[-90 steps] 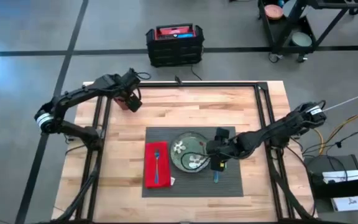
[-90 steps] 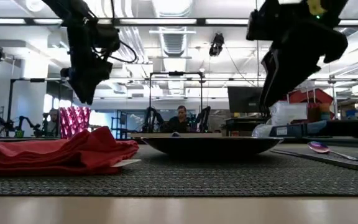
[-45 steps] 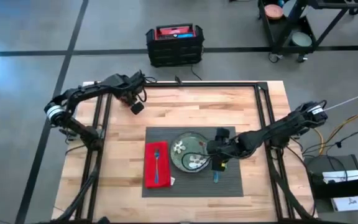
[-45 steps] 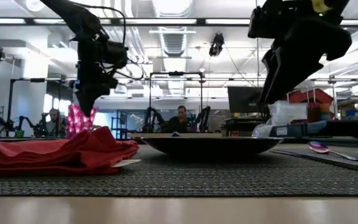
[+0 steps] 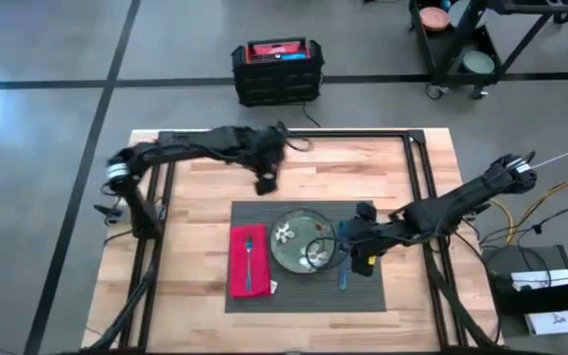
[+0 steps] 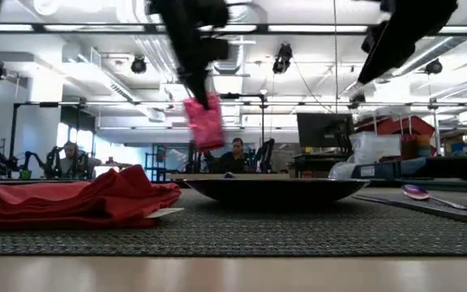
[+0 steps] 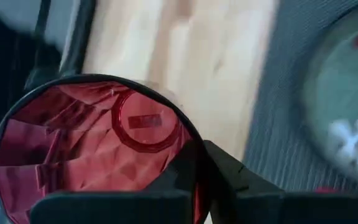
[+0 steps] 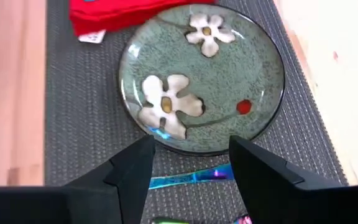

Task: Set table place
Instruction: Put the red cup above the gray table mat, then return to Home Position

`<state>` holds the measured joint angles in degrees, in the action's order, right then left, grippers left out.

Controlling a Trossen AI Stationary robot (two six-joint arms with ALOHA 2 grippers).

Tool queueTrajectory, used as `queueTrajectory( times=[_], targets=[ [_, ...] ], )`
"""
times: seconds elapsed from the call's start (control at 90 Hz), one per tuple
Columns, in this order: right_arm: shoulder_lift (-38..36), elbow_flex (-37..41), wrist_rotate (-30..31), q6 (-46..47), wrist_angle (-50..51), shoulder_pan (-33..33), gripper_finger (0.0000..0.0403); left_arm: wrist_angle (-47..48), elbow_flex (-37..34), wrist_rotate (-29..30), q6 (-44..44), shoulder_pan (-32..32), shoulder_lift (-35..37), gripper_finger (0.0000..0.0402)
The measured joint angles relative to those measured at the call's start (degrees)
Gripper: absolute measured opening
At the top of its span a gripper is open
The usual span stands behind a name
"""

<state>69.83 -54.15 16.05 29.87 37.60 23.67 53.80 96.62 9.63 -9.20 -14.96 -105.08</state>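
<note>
We see the dark grey ribbed placemat (image 5: 304,258) lying flat on the near half of the light wooden tabletop (image 5: 200,212), roughly centred between the two arms. On it, from the left arm's side to the right arm's side, lie a folded red napkin (image 5: 248,260) with a blue fork (image 5: 248,254) on top, a green plate (image 5: 305,240) with white flower motifs, and iridescent blue cutlery (image 5: 342,277) just beside the plate's rim. The left tool (image 5: 265,179) hangs above bare wood near the far edge of the placemat, on the napkin's side. Its fingers (image 7: 229,171) are clamped on a red faceted cup (image 7: 92,149): in the left wrist view we see into the cup's open mouth, with one finger against its rim. In the low view the cup (image 6: 204,122) is held in the air, clear of the tabletop, above and behind the plate (image 6: 274,189). The right tool (image 5: 361,250) is over the placemat at the plate's right-arm side, above the blue cutlery. In the right wrist view its two fingers (image 8: 132,165) stand apart with nothing between them, and the plate (image 8: 204,78) and the cutlery (image 8: 188,178) show through the gap. In the room behind the tabletop, the low view shows a seated person (image 6: 235,154).
</note>
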Motion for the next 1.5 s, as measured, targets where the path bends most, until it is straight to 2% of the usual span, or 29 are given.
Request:
queueTrajectory(
  times=[0.078, 0.222, 0.322, 0.467, 0.544, 0.644, 0.833, 0.967, 1.344, 1.5],
  targets=[
    [-2.41, 0.02, 0.07, 2.36, 2.43, 0.93, 0.0191, 0.32, 6.60, -0.56, -2.10, 1.38, -6.47, 0.0001],
    [-7.20, 0.02, 0.89, 8.52, 8.60, 3.12, 0.0186, 0.69, 17.93, -5.63, -3.87, 1.84, -16.39, 0.0000],
    [-9.57, 0.02, 2.77, 11.82, 11.60, 4.76, 0.0183, 3.54, 25.69, -6.05, -4.84, 1.88, -22.56, 0.0000],
    [-10.65, 0.02, 5.05, 13.70, 13.29, 6.11, 0.0184, 7.25, 34.95, -6.60, -6.70, 2.60, -28.81, 0.0000],
    [-10.43, 0.06, 5.03, 13.62, 13.23, 6.11, 0.0182, 8.61, 38.41, -11.16, -6.87, 2.66, -30.82, 0.0000],
    [-9.70, 0.41, 5.14, 13.17, 13.11, 6.11, 0.0179, 8.85, 37.46, -14.69, -7.99, 2.69, -31.25, 0.0000],
    [-8.28, 1.31, 5.15, 12.99, 13.23, 6.09, 0.0179, 8.59, 36.48, -13.66, -8.49, 2.58, -31.36, 0.0001],
    [-7.59, 1.40, 5.16, 13.03, 13.16, 6.09, 0.0177, 7.93, 36.39, -13.35, -8.88, 2.54, -31.35, 0.0016],
    [-7.79, 1.44, 6.32, 13.00, 13.07, 6.09, 0.0176, 6.04, 36.62, -13.16, -8.98, 2.49, -31.08, 0.0142],
    [-7.85, 1.46, 6.39, 13.00, 13.11, 6.09, 0.0174, 8.00, 36.77, -12.19, -8.21, 2.57, -26.82, 0.0183]
  ],
)
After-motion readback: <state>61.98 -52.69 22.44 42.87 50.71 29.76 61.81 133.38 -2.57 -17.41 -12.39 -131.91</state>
